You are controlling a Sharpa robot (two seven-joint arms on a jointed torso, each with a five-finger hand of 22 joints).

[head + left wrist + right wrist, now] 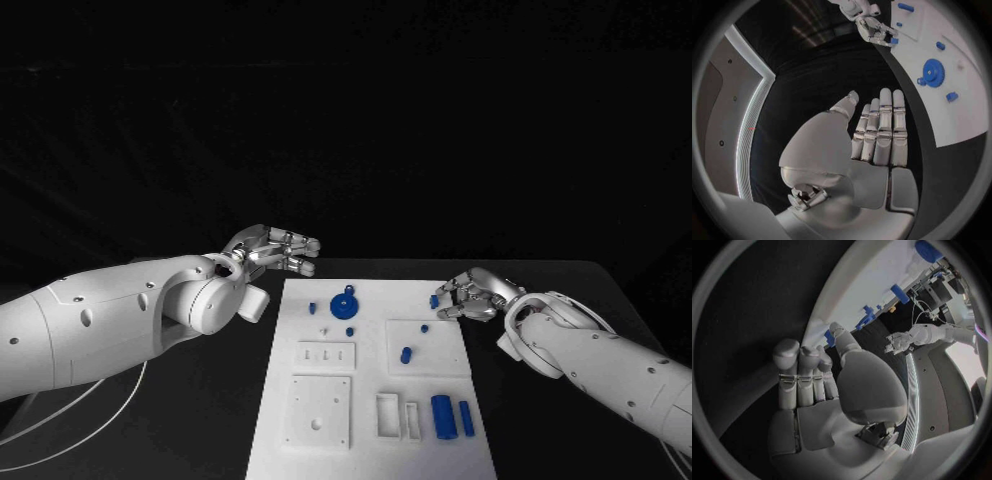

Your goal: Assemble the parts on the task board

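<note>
The white task board lies in the middle of the black table. On its far part stands a blue gear, with small blue parts scattered around it. Two blue cylinders lie near the board's front right. My left hand hovers over the board's far left corner, fingers stretched out and holding nothing. My right hand is at the board's right edge, fingers curled. A small blue part sits just by its thumb tip; I cannot tell whether they touch.
White raised blocks with holes and slots and an upright white holder occupy the board's near half. A pale cable loops on the table under my left arm. Bare black table lies on both sides.
</note>
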